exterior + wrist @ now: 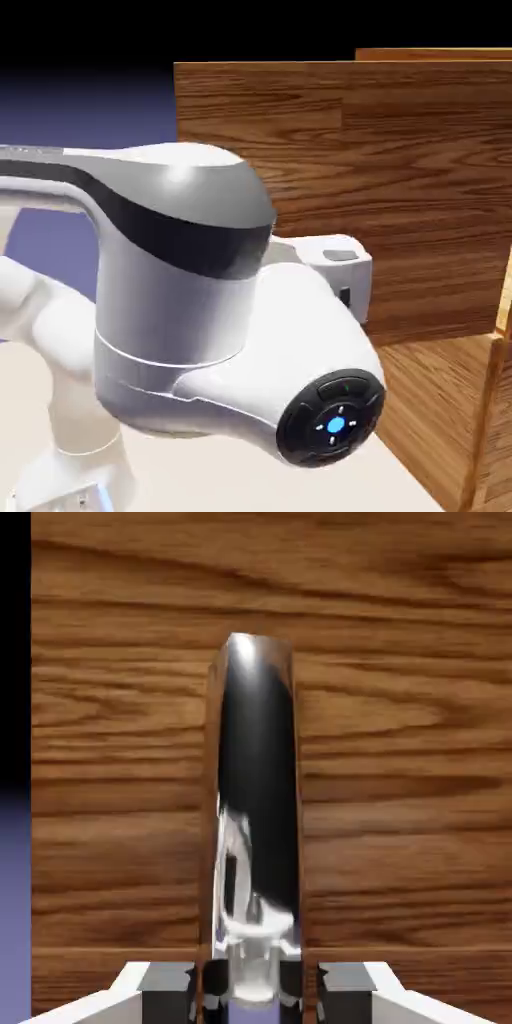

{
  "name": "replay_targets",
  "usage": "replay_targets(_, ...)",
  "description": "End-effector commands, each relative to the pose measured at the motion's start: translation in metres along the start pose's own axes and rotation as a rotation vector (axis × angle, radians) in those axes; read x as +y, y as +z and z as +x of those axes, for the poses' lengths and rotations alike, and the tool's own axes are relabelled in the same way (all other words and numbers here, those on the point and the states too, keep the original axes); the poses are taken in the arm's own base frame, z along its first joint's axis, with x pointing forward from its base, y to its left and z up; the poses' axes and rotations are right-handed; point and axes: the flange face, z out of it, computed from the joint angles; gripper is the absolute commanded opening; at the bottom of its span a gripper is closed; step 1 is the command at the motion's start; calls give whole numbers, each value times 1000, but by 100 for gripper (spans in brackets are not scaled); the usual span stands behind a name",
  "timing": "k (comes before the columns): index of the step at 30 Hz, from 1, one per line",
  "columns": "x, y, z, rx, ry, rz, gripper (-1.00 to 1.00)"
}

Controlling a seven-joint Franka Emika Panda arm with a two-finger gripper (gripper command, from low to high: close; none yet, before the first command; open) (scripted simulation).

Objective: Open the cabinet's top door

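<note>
The top door is a broad wood-grain panel behind my arm, and it fills the hand view. Its silver handle runs upright through the middle of the hand view, shiny and dark in the centre. My gripper is open around the handle's near end, with one grey fingertip on each side. In the exterior view the arm's large white and grey body hides the fingers and the handle. The cabinet shows more wood below and to the right of the door, which juts out beyond it to the left.
My arm's elbow and wrist housing fill the exterior view's left and middle. The pale table runs under the arm to the cabinet's foot. Blue-violet backdrop shows at the left of both views.
</note>
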Motion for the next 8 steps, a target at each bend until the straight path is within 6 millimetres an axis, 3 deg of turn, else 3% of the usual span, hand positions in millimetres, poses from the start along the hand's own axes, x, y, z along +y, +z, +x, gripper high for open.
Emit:
replay_targets(1,2,-6,2,-11,0,11,-100)
replay_targets(7,12,-36,12,-72,0,73,-100)
replay_targets(8,12,-36,12,-72,0,73,100)
